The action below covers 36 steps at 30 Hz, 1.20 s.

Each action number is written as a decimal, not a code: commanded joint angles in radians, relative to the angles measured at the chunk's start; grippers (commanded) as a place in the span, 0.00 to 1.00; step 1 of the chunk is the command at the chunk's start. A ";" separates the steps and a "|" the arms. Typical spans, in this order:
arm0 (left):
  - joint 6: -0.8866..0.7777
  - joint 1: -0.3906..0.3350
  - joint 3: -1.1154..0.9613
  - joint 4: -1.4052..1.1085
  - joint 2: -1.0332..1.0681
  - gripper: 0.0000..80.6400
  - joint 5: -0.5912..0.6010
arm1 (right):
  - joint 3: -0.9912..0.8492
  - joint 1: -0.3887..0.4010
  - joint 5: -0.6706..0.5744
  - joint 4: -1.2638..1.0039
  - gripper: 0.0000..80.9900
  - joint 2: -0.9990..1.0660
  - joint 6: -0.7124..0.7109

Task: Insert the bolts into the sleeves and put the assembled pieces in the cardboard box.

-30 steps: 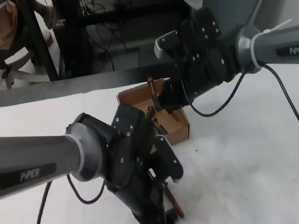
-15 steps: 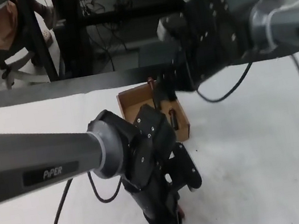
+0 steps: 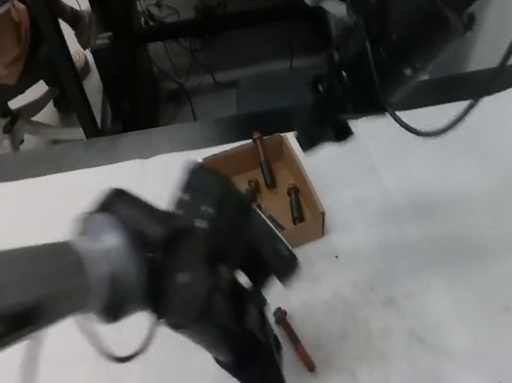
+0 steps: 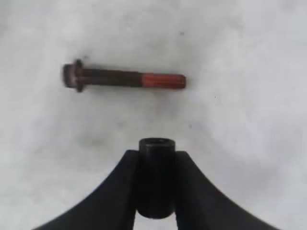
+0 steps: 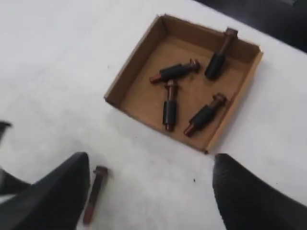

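A bench covered in plain white sheeting carries everything, with a dark band running along its far edge. In the high view, a shallow, open-topped brown cardboard box rests flat on the sheeting at about 12 o'clock from the bench's middle, close to the dark band. A single dark flanged metal bolt with a reddish threaded end lies loose on the sheeting at roughly 6 o'clock from the box, apart from it. Its head points toward 11 o'clock and its red tip toward 5 o'clock.
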 commanded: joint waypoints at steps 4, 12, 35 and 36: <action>-0.228 0.069 0.176 -0.224 -0.322 0.02 0.074 | 0.128 0.049 0.006 0.039 0.77 -0.009 0.020; -0.454 0.067 0.495 -0.531 -0.769 0.02 0.079 | 0.191 0.218 0.131 -0.069 0.69 0.057 0.085; -0.559 0.067 0.652 -0.490 -1.093 0.02 0.077 | 0.011 0.269 0.155 -0.009 0.69 0.351 0.041; -0.559 0.067 0.652 -0.490 -1.093 0.02 0.077 | 0.011 0.275 0.155 -0.021 0.69 0.351 0.041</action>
